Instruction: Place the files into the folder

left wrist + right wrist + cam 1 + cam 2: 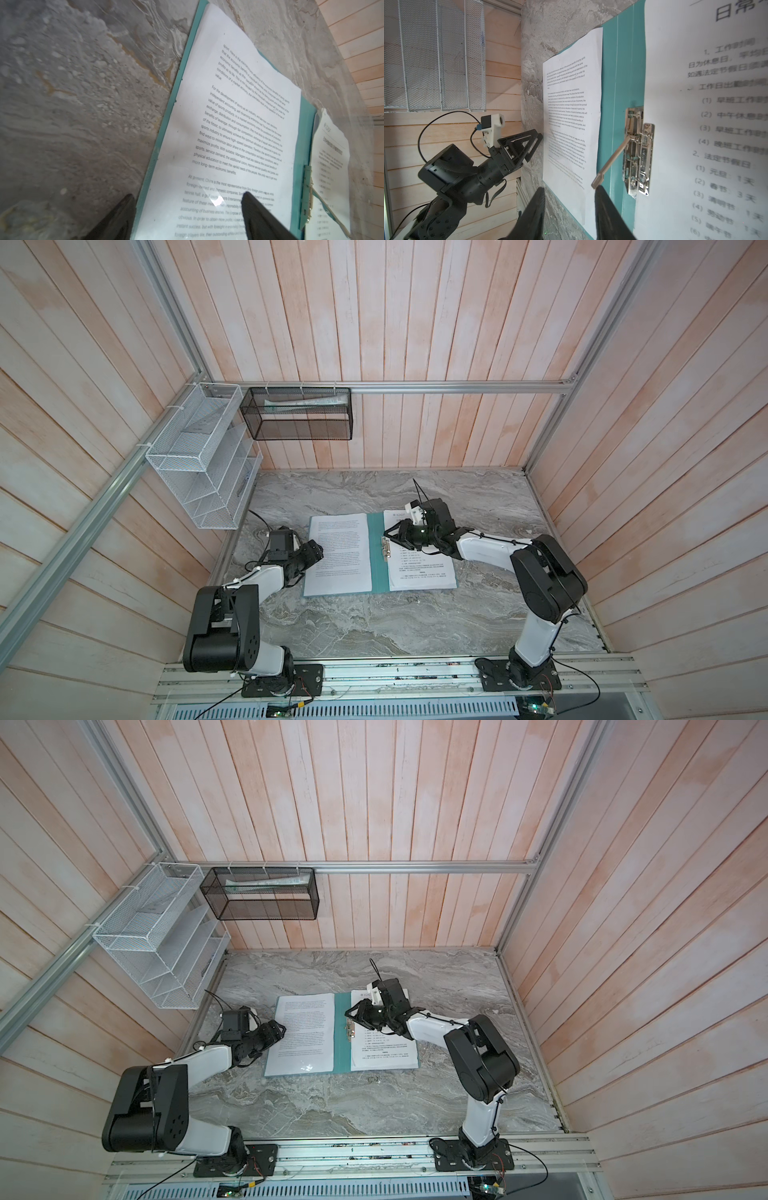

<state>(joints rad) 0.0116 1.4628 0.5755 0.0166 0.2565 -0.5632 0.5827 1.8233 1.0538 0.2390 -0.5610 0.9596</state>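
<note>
The folder lies open on the counter, with files on its right flap at the clip and one sheet loose on the left flap. The right end effector, partly open and empty, sits at the tip of the raised lever. The left end effector, wide, straddles the sheet's outer edge. The likely next step is closing the clip's lever.

White wire rack, black mesh basket
</note>
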